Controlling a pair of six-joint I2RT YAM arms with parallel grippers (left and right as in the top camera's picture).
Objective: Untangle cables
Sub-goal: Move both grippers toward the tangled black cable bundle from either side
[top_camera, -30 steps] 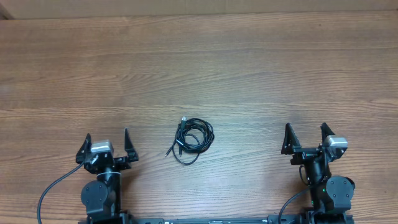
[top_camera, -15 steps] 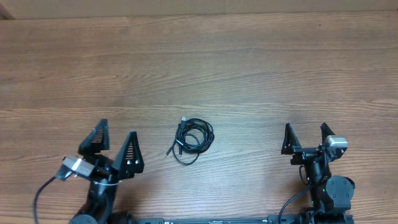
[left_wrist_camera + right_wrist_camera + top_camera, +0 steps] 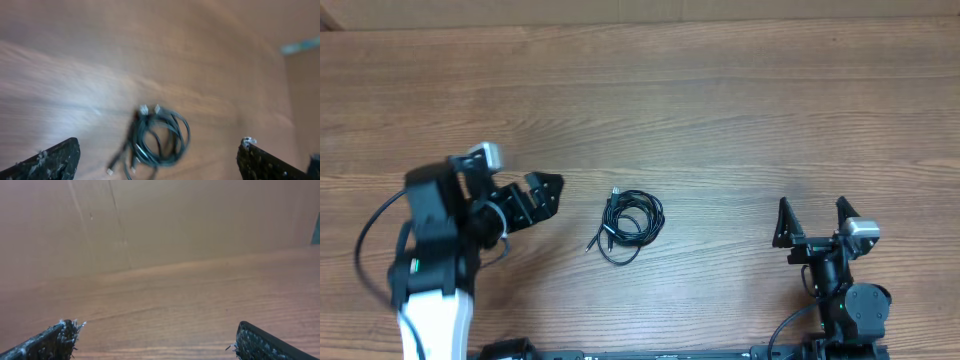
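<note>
The cables (image 3: 631, 225) lie as one small coiled black bundle near the middle of the wooden table, with small plug ends sticking out at its top and lower left. My left gripper (image 3: 542, 192) is open and empty, raised and pointing right, a short way left of the bundle. In the left wrist view the bundle (image 3: 156, 137) lies ahead between the open fingers (image 3: 159, 160), blurred. My right gripper (image 3: 811, 222) is open and empty at the right front, far from the cables. The right wrist view shows only bare table between its fingers (image 3: 157, 340).
The wooden table (image 3: 720, 120) stretches across the view, with a pale wall or board along its far edge (image 3: 640, 10). The arm bases stand at the front edge, each with a thick black cable (image 3: 370, 235).
My left arm has lifted from its rest pose at the front, swung up and turned right toward the cable bundle. The right arm and the bundle have not moved.
</note>
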